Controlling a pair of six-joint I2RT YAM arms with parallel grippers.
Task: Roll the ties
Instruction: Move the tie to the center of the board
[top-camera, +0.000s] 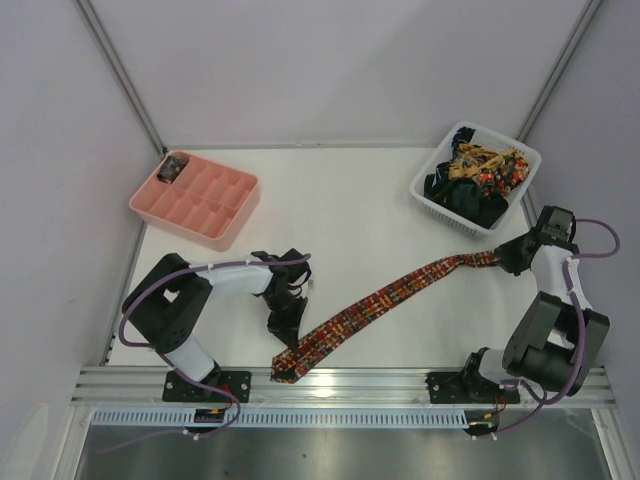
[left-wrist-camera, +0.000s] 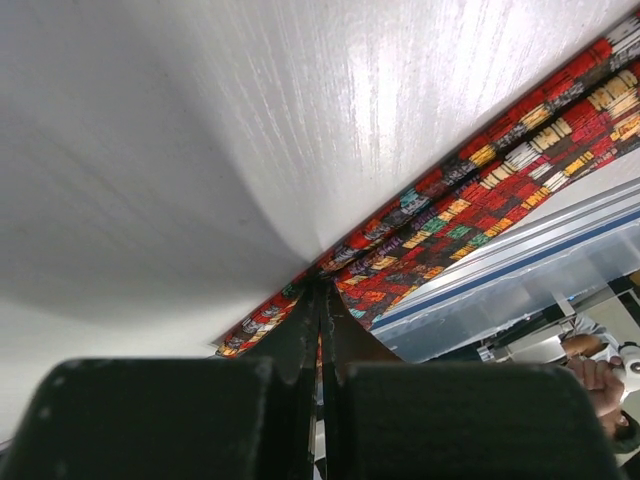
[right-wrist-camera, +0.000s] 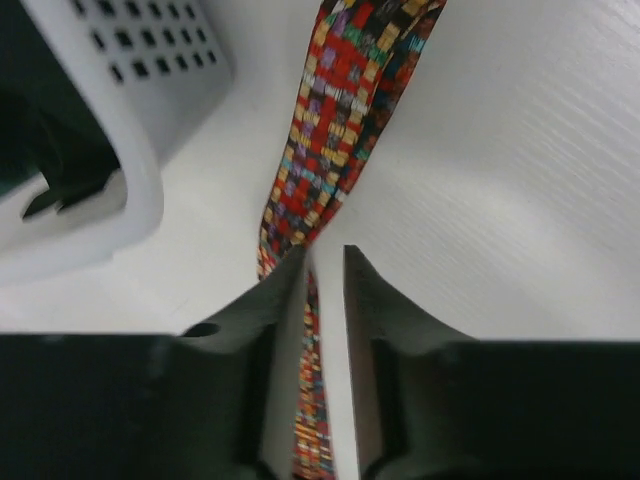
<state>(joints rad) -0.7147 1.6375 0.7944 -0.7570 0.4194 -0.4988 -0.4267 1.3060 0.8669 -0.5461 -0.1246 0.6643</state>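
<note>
One tie (top-camera: 380, 300), patterned red, orange, yellow and black, lies stretched diagonally across the white table, wide pointed end near the front rail. My left gripper (top-camera: 283, 318) is at that wide end. In the left wrist view the gripper (left-wrist-camera: 322, 285) is shut on the edge of the tie (left-wrist-camera: 500, 180). My right gripper (top-camera: 508, 256) is at the narrow end by the basket. In the right wrist view it (right-wrist-camera: 325, 255) stands slightly open, and the tie (right-wrist-camera: 340, 100) runs down the gap beside the left finger. More ties (top-camera: 480, 170) fill the basket.
The white lattice basket (top-camera: 430, 195) stands at the back right, close to my right gripper; its wall shows in the right wrist view (right-wrist-camera: 100, 120). A pink compartment tray (top-camera: 190, 225) sits back left with a dark roll (top-camera: 173, 168) in one corner cell. A metal rail (top-camera: 340, 380) borders the front edge.
</note>
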